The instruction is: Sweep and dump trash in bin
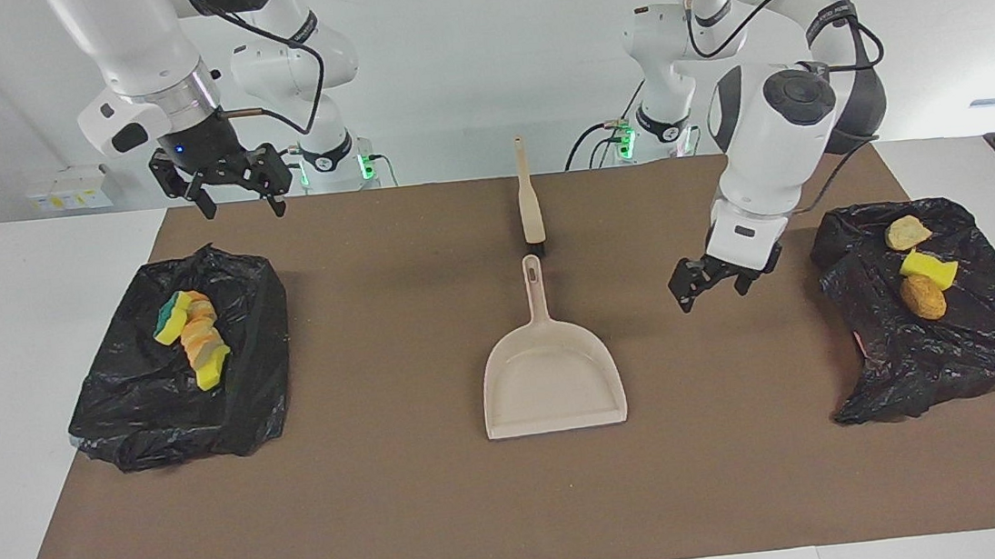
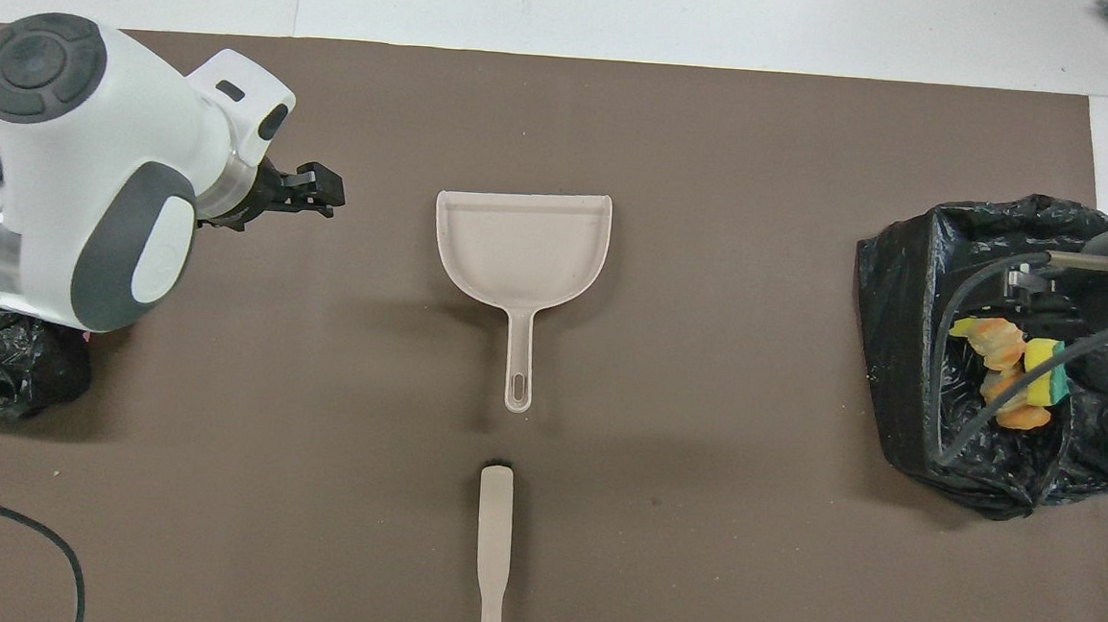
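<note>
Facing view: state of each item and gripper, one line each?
dustpan: flat on the mat, empty, not held.
brush: lying flat, nearer to the robots than the dustpan, not held.
right-end bag: holds sponge chunks.
left-end bag: three chunks resting on it.
left gripper: open, empty, over the mat beside the left-end bag.
right gripper: open, empty, waiting above the right-end bag.
</note>
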